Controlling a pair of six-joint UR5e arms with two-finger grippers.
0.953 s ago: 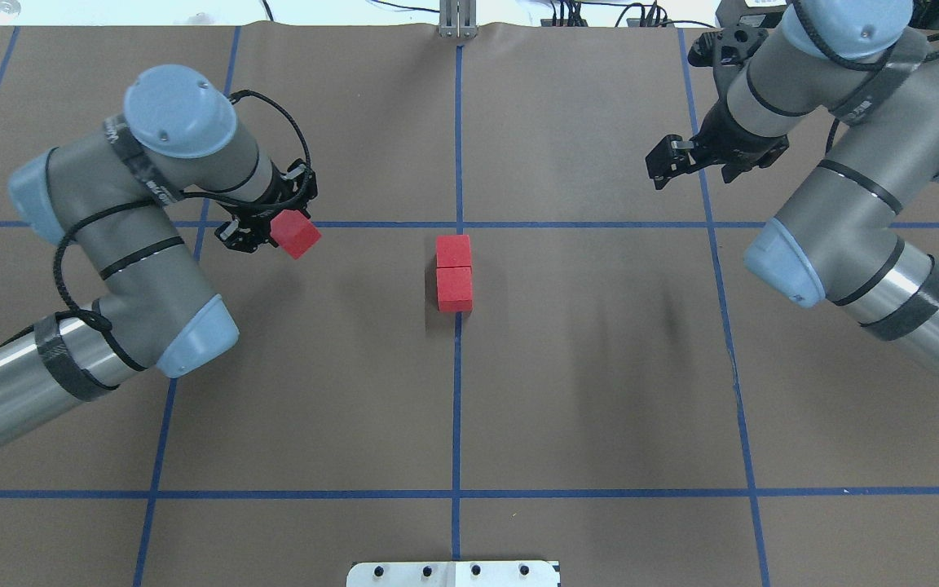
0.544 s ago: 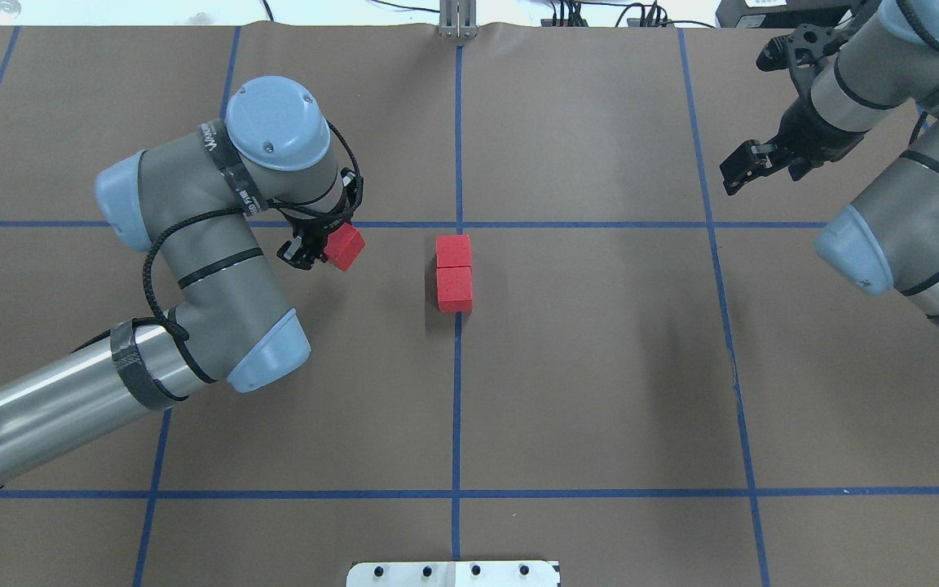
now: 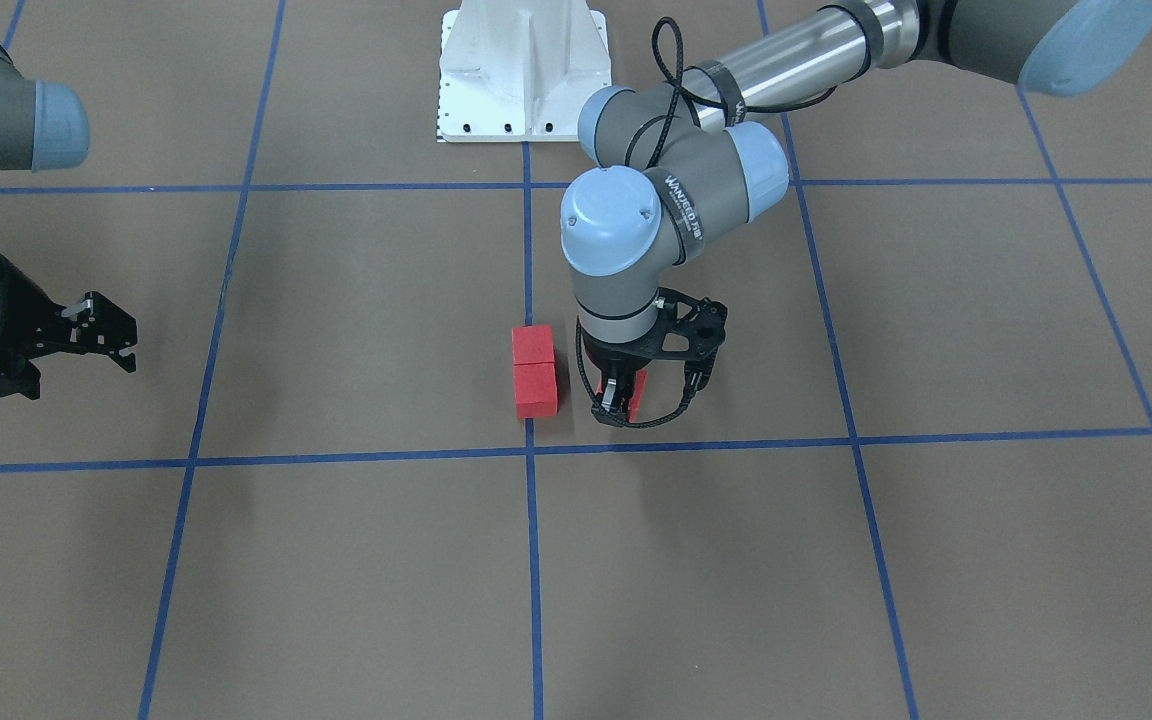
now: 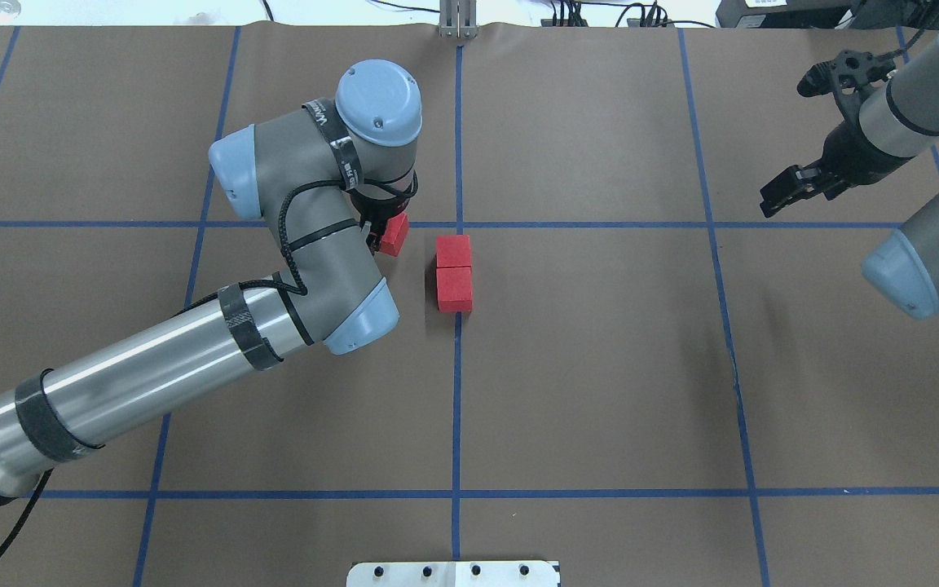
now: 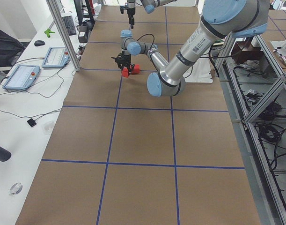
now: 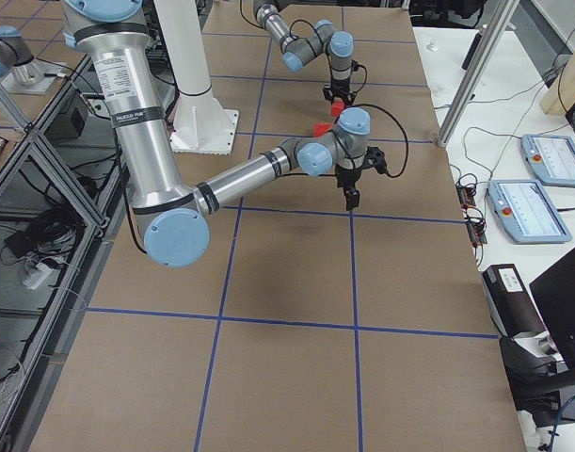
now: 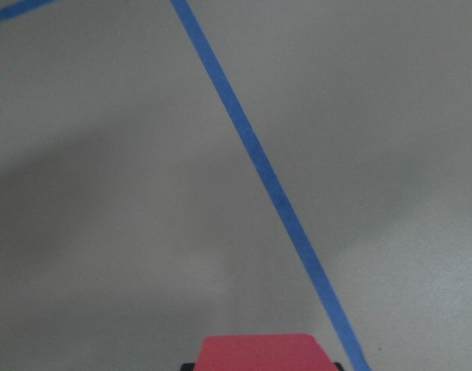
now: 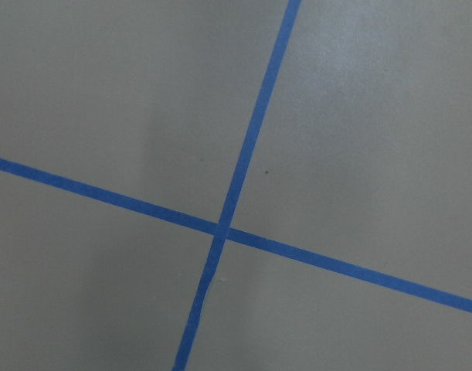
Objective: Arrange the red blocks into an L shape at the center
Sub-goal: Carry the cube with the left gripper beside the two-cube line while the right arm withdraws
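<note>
Two red blocks (image 4: 454, 273) lengthwise along tape (image 4: 456, 391)

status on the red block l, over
Left pincer shut on third red block, beside placed pair, not touching. Right pincer open, empty, far off. Nothing between block and pair.

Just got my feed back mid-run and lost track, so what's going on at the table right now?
The left hand is shut on one red block and holds it beside the other two red blocks, with a gap between them. Those two lie touching end to end, right by the center crossing. The L is not yet formed. The right hand is open and empty, well off to the side.
</note>
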